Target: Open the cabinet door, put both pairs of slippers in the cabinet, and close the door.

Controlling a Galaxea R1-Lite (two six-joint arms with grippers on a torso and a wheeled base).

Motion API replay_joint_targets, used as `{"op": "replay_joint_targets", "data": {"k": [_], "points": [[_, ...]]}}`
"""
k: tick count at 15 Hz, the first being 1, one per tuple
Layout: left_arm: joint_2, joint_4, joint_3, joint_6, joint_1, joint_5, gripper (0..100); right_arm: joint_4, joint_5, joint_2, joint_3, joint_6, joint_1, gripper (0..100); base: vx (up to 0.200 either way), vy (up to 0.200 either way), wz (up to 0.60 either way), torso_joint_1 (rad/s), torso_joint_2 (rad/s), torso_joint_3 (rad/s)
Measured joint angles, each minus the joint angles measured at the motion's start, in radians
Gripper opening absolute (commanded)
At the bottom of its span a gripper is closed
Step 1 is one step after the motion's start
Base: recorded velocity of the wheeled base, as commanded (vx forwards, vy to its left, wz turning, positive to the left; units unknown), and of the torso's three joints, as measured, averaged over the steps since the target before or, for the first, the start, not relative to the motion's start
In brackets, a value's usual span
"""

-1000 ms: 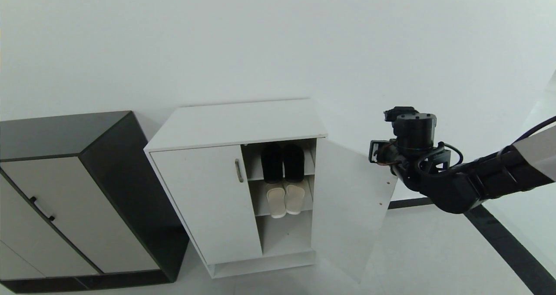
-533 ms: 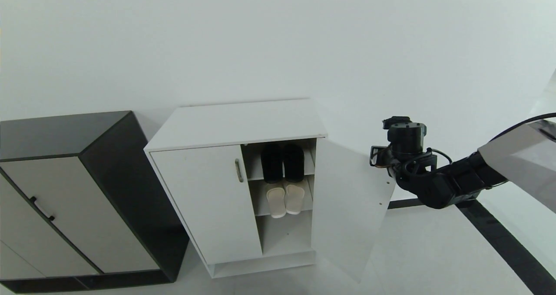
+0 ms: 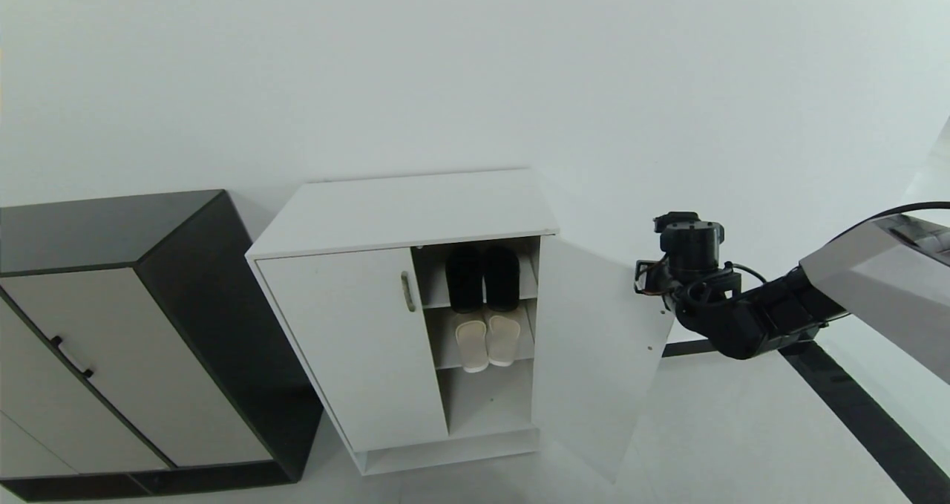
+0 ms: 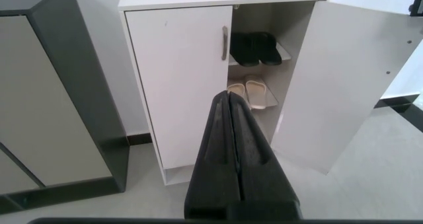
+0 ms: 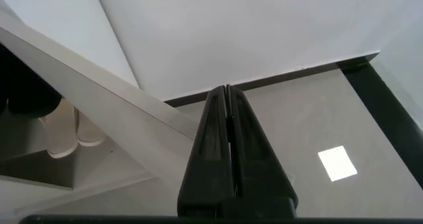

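The white cabinet [image 3: 401,207] stands with its right door [image 3: 594,355] swung open and its left door shut. Black slippers [image 3: 482,277] lie on the top shelf and beige slippers [image 3: 487,341] on the shelf below. My right arm's wrist [image 3: 690,266] hangs just behind the open door's upper outer edge. In the right wrist view the right gripper [image 5: 227,90] is shut and empty, its tip by the door's edge [image 5: 99,85], with the beige slippers [image 5: 66,128] beyond. My left gripper [image 4: 229,98] is shut and empty, held back in front of the cabinet [image 4: 178,85].
A dark cabinet [image 3: 111,326] with pale doors stands close on the left of the white one. A black floor stripe [image 3: 853,407] runs along the right. Open floor lies in front of the cabinets and to the right of the door.
My right arm has dropped lower and reached farther in behind the open door's outer edge. The door and slippers have hardly moved.
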Motion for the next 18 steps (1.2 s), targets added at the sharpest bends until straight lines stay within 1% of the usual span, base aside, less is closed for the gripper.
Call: {"op": "replay_joint_targets", "data": {"k": [2,7,12,13,18], "points": [[0.0,0.0,0.0,0.0,0.0,0.0,0,0.019,-0.001,-0.004,0.014,-0.001,0.009,0,0.0,0.0,0.0,0.0,0.0,0.0],[0.0,0.0,0.0,-0.001,0.001,0.0,0,0.074,-0.002,-0.055,0.071,-0.001,0.07,0,0.0,0.0,0.0,0.0,0.0,0.0],[0.0,0.0,0.0,-0.001,0.0,0.0,0,0.073,0.0,-0.187,0.207,0.0,0.231,0,0.0,0.0,0.0,0.0,0.0,0.0],[0.0,0.0,0.0,-0.001,0.0,0.0,0,0.072,0.001,-0.203,0.222,0.0,0.25,0,0.0,0.0,0.0,0.0,0.0,0.0],[0.0,0.0,0.0,-0.001,0.0,0.0,0,0.063,0.12,-0.222,0.271,0.003,0.247,0,0.0,0.0,0.0,0.0,0.0,0.0]]}}
